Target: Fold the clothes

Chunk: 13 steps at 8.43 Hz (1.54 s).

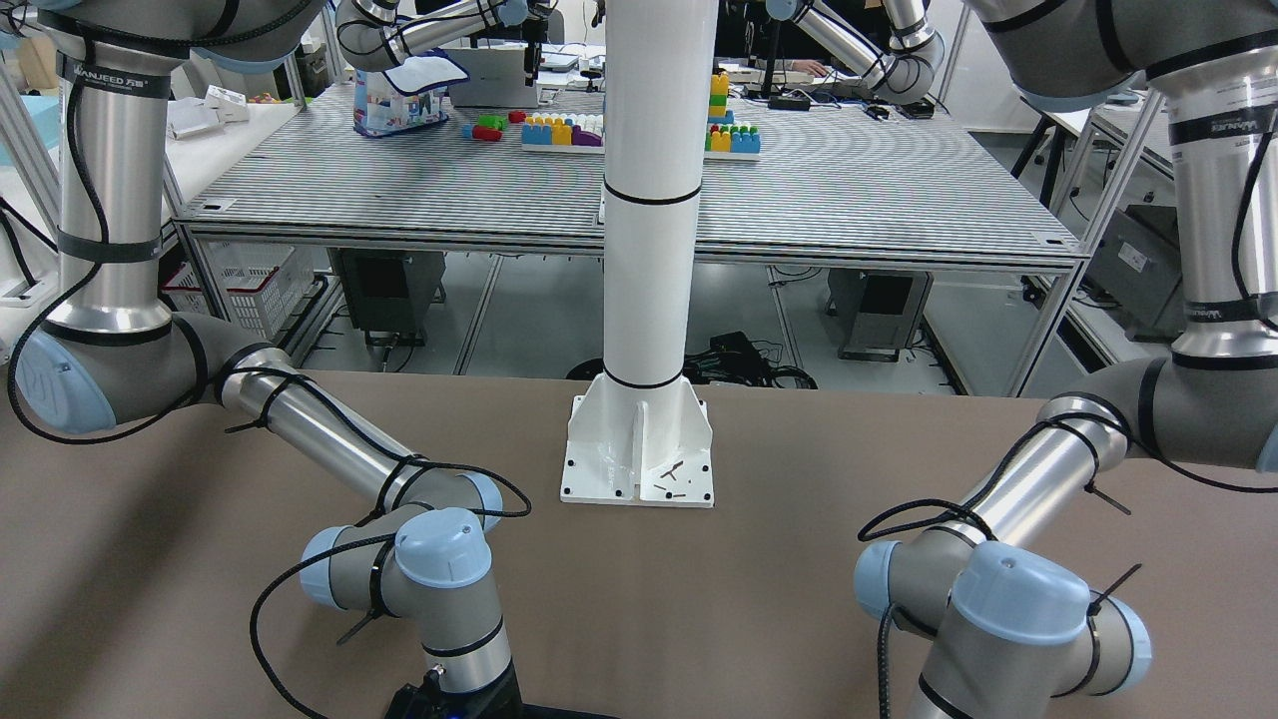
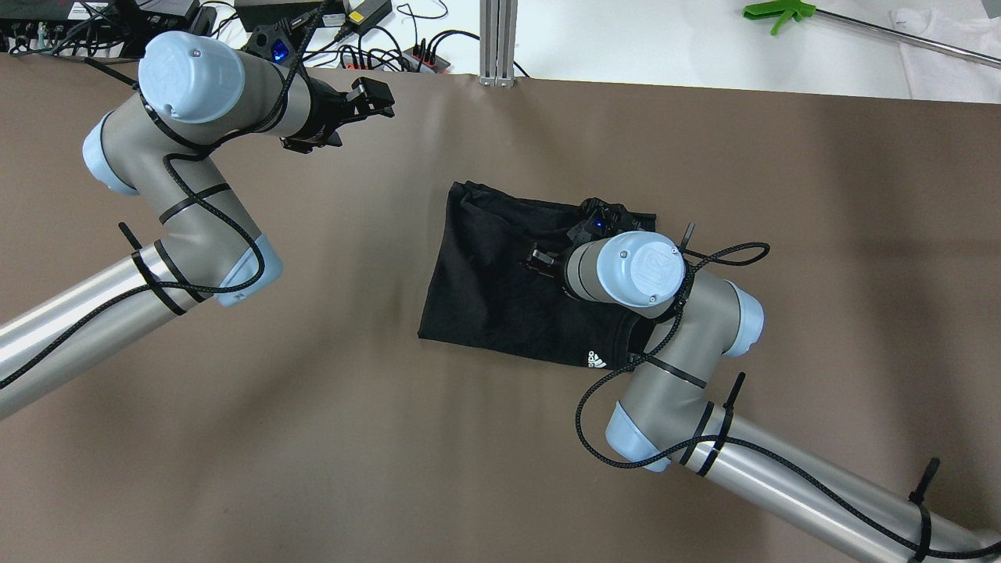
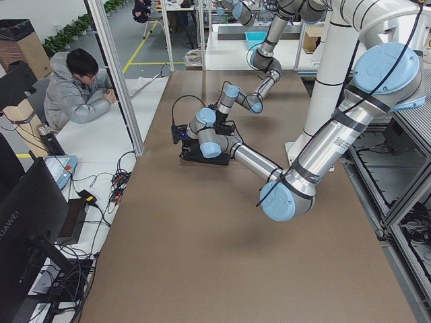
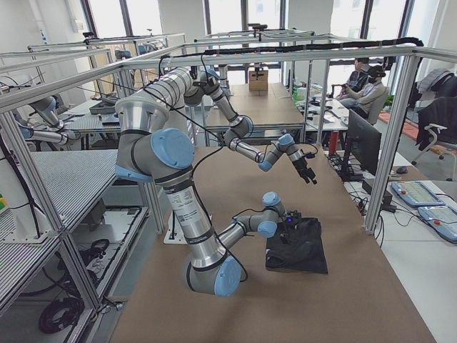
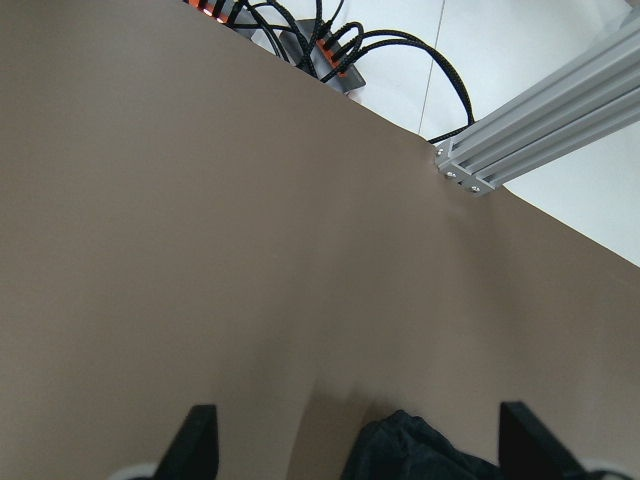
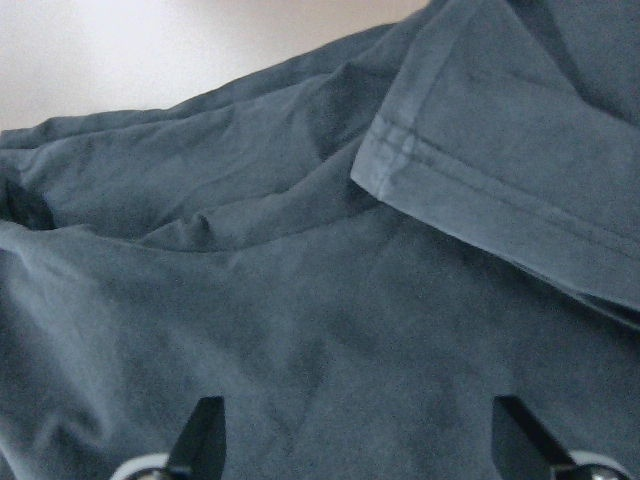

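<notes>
A black garment (image 2: 500,281) lies folded into a rough rectangle in the middle of the brown table (image 2: 235,438), with a white logo (image 2: 596,360) at its near right corner. It also shows in the exterior right view (image 4: 300,250). My right gripper (image 2: 543,262) hangs just over the garment's right half. In the right wrist view it (image 6: 357,402) is open and empty above the cloth (image 6: 300,260), with a folded hem (image 6: 480,200) ahead. My left gripper (image 2: 353,117) is open and empty above bare table near the far left edge. In its wrist view (image 5: 362,410) the garment's edge (image 5: 420,455) shows low down.
The white pedestal (image 1: 639,439) stands at the table's robot side. An aluminium post (image 2: 498,39), power strips and cables (image 2: 375,47) sit just past the far edge. A green tool (image 2: 782,12) and a white cloth (image 2: 946,47) lie beyond it. An operator (image 3: 81,94) sits at the side.
</notes>
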{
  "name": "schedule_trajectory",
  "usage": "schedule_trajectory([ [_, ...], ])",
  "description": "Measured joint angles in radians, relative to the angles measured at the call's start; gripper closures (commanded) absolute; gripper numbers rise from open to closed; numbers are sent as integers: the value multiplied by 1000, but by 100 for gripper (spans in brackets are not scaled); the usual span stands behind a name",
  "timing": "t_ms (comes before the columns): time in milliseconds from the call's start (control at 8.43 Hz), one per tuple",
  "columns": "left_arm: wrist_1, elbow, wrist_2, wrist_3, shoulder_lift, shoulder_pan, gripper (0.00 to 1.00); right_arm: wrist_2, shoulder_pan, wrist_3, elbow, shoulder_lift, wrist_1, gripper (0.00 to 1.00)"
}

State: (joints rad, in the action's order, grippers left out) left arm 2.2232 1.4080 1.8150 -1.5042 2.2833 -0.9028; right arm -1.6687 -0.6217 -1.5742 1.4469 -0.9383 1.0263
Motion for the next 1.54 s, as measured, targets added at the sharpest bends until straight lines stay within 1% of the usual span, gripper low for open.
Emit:
schedule_trajectory([
  [712, 1, 9, 16, 2, -3, -6, 0, 76, -1, 27, -57, 2, -7, 6],
  [949, 1, 10, 15, 2, -3, -4, 0, 90, -18, 38, -87, 1, -9, 6],
  [1304, 2, 12, 13, 1, -1, -1, 0, 81, -92, 108, -139, -3, -9, 6],
  [1542, 2, 17, 10, 1, -2, 0, 0, 29, -172, 193, -161, -17, -8, 6],
])
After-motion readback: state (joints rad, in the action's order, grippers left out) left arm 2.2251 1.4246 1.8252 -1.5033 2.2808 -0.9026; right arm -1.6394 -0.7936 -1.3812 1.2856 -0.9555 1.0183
